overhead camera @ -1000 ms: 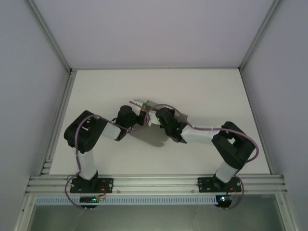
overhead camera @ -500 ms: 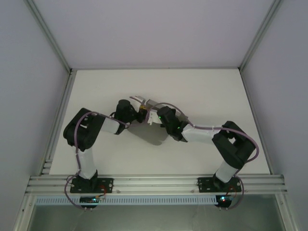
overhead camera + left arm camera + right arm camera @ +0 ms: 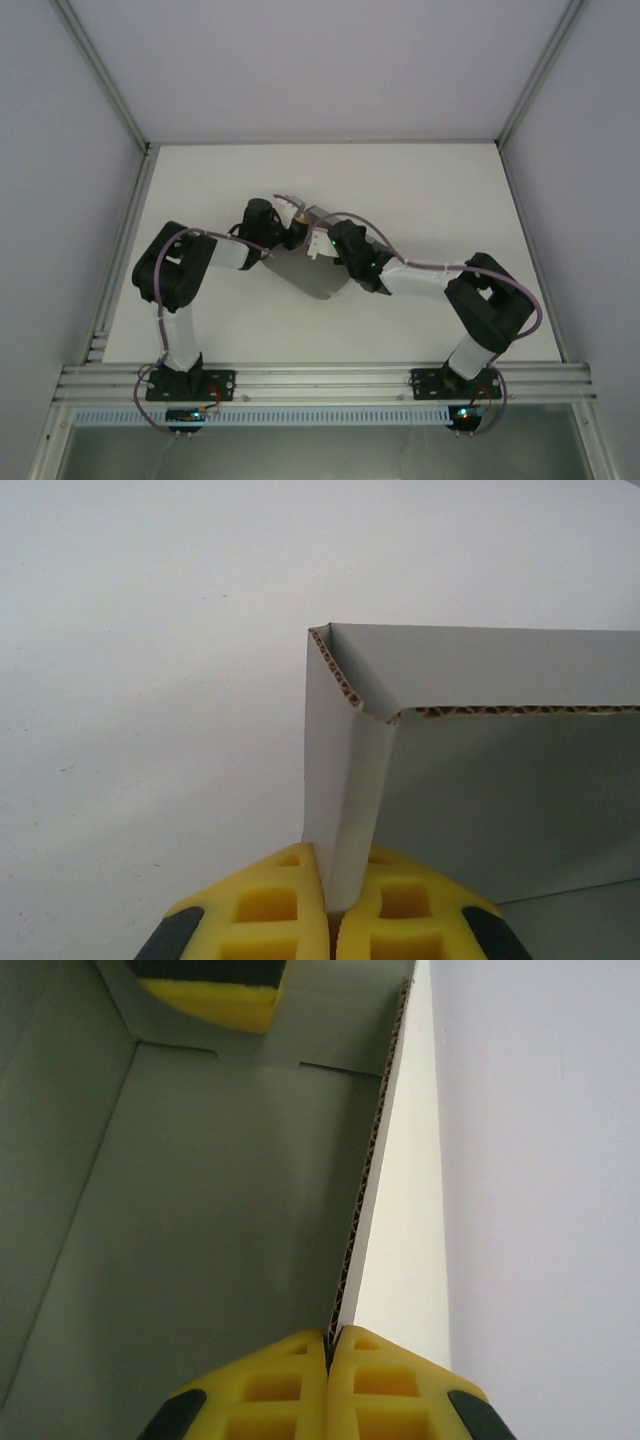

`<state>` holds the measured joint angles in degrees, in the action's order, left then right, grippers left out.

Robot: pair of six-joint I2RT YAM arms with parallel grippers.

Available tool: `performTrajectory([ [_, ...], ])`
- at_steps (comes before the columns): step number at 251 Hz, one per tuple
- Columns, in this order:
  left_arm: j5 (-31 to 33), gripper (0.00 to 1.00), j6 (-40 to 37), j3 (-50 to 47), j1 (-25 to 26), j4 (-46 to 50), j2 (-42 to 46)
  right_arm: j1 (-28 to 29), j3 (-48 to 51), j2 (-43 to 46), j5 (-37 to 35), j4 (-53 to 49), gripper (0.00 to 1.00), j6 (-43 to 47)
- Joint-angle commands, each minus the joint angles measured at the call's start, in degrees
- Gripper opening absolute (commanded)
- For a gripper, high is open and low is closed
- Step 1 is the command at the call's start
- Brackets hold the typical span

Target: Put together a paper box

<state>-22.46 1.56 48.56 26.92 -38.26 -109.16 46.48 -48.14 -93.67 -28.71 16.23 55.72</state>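
Observation:
The paper box (image 3: 306, 214), grey corrugated board with its walls partly up, sits mid-table between both arms. In the left wrist view my left gripper (image 3: 337, 885) is shut on a folded-over end wall of the box (image 3: 500, 810), its yellow fingers (image 3: 265, 905) on either side of that wall. My right gripper (image 3: 330, 1340) is shut on the thin edge of a long side wall, with the box's grey inside (image 3: 200, 1210) to its left. A yellow finger (image 3: 210, 995) of the left gripper shows at the box's far end. From above, the left gripper (image 3: 287, 222) and right gripper (image 3: 318, 240) meet at the box.
The white table (image 3: 420, 190) lies open behind and to both sides of the box. Aluminium frame rails (image 3: 320, 380) run along the near edge. Grey enclosure walls (image 3: 60, 200) stand on both sides.
My left wrist has moved a little farther from the base, toward the box's end, and its gripper has closed on the end wall. The right arm has barely shifted.

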Motion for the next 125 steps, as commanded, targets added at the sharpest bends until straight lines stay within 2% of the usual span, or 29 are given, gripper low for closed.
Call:
performTrajectory([
  [1,3.72,0.00,2.31,-2.69,1.89,-1.16,2.14,-0.59,0.66,1.92,9.96,-3.56,0.14,-6.57],
  [17,6.04,0.00,3.30,-3.94,1.99,-1.74,3.35,-2.14,0.90,4.63,9.30,-1.59,0.37,-11.67],
  [35,7.68,0.00,4.55,-5.44,2.27,-2.40,4.43,-3.85,1.65,8.43,9.67,-0.95,0.59,-17.35],
  [47,7.52,0.00,5.26,-7.00,2.42,-4.15,4.90,-5.06,2.34,10.99,10.05,-1.34,0.87,-21.31],
  [52,7.71,0.00,6.00,-7.61,2.37,-5.22,5.05,-5.59,2.46,12.10,10.12,-2.08,0.94,-23.05],
  [66,7.68,0.00,8.02,-9.00,2.27,-7.00,5.23,-7.38,2.99,15.19,11.02,-5.33,0.97,-29.00],
  [87,8.01,0.00,10.51,-9.61,2.17,-6.93,5.79,-11.25,3.20,19.93,17.63,-12.88,0.99,-37.87],
  [103,8.01,0.00,13.32,-9.88,1.65,-7.41,6.16,-14.82,3.22,23.51,26.34,-19.95,0.99,-45.11],
  [125,4.89,0.00,18.34,-9.40,0.29,-8.16,6.03,-19.60,5.47,27.36,36.44,-22.70,0.98,-53.68],
])
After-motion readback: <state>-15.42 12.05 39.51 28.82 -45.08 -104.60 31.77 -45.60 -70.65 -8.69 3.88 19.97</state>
